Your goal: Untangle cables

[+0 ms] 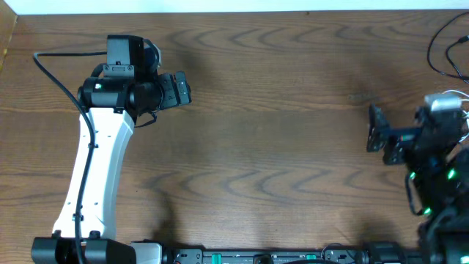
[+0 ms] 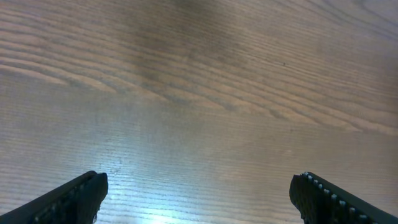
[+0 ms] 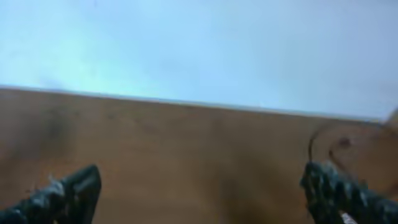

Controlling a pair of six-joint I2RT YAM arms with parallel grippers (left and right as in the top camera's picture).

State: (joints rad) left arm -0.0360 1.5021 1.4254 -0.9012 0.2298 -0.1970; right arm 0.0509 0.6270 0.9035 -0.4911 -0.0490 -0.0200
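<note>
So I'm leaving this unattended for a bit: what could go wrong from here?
1. The cables lie at the table's far right corner, partly out of the overhead view; a pull might drag them off the edge.
2. The left gripper, open, is far from them, so the right gripper, also open, may have to work alone.

Your left arm [image 1: 95, 172] is a long white link with a black cable [image 1: 89, 158] along it, plus a black left gripper [image 2: 199, 183] with ridged fingers [image 2: 323, 194]. Right arm [image 1: 432, 154] looks all black, green lights [image 1: 448, 174], probably LEDs.
</note>
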